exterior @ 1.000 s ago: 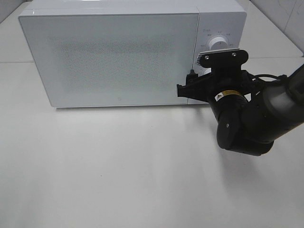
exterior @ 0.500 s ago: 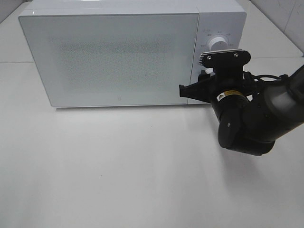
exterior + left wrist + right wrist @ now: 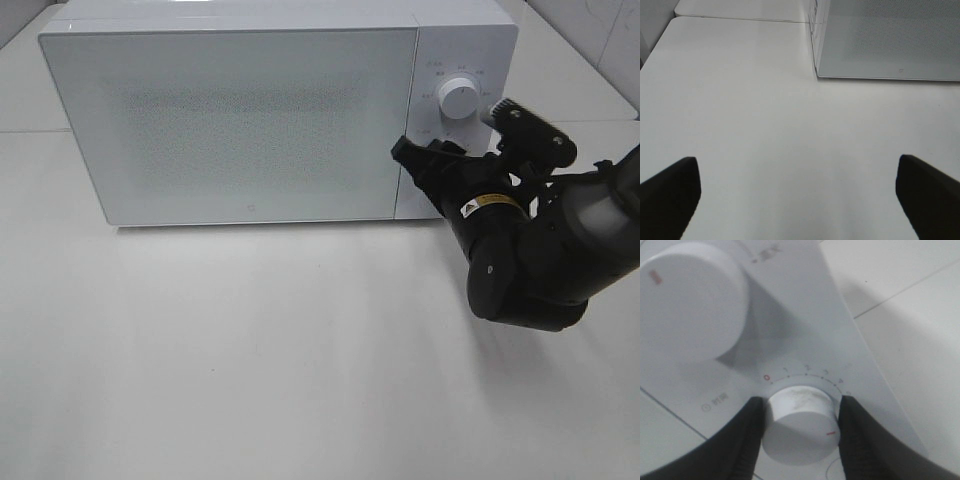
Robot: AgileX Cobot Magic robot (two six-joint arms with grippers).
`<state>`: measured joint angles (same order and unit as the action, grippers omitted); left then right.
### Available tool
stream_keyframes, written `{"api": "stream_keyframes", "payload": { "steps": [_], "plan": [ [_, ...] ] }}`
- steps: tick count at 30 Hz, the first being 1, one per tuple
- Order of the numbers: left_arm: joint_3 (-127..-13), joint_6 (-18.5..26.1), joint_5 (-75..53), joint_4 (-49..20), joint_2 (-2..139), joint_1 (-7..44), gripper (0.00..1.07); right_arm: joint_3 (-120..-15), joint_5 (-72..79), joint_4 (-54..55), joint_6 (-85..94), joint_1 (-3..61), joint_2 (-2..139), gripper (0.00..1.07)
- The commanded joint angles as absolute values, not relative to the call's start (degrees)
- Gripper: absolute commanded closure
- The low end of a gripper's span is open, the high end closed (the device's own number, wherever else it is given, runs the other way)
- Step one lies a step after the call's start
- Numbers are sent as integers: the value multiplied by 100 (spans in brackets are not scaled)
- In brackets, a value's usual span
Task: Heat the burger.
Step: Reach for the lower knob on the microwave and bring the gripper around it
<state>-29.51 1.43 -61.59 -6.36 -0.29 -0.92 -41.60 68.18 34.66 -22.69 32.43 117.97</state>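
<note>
Pinching the lower dial (image 3: 799,415) on the microwave (image 3: 290,12) with the right gripper (image 3: 802,436); left gripper (image 3: 799,195) spread wide over the bench (image 3: 250,350). No burger in sight, likely behind the shut door (image 3: 240,120). Could slip off the smooth dial, or overwind and overcook.

High overview, low wrist views, microwave (image 3: 250,110) shared

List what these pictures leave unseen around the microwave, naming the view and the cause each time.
- No view shows the burger; in exterior high the closed door reveals nothing inside.
- The timer knob is hidden behind the right gripper in exterior high.
- The dial labels are too small to read there.
- The left gripper is cut by the left wrist picture's edge; only two fingertips show.
</note>
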Motion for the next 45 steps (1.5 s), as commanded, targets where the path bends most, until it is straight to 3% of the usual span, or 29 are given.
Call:
{"api": "stream_keyframes", "payload": {
  "steps": [1, 7, 12, 37, 42, 44, 45],
  "plan": [
    [-2945, 138, -6113, -647, -103, -103, 9, -4337, 6961, 2280, -4452, 3260, 11791, 105],
    [-2945, 138, -6113, -647, -103, -103, 9, -4337, 7305, 1702, -7116, 3260, 11791, 105],
    [-2945, 138, -6113, -647, -103, -103, 9, -4337, 7735, 1415, -8073, 3260, 11791, 105],
    [-2945, 138, -6113, -647, -103, -103, 9, -4337, 8016, 1346, -8262, 3260, 11791, 102],
    [-2945, 138, -6113, -647, -103, -103, 9, -4337, 8016, 1467, -8262, 3260, 11791, 91],
    [-2945, 138, -6113, -647, -103, -103, 9, -4326, 8044, 1467, -8251, 3260, 11791, 78],
    [-2945, 138, -6113, -647, -103, -103, 9, -4326, 8044, 1467, -8251, 3260, 11791, 78]
  ]
}}
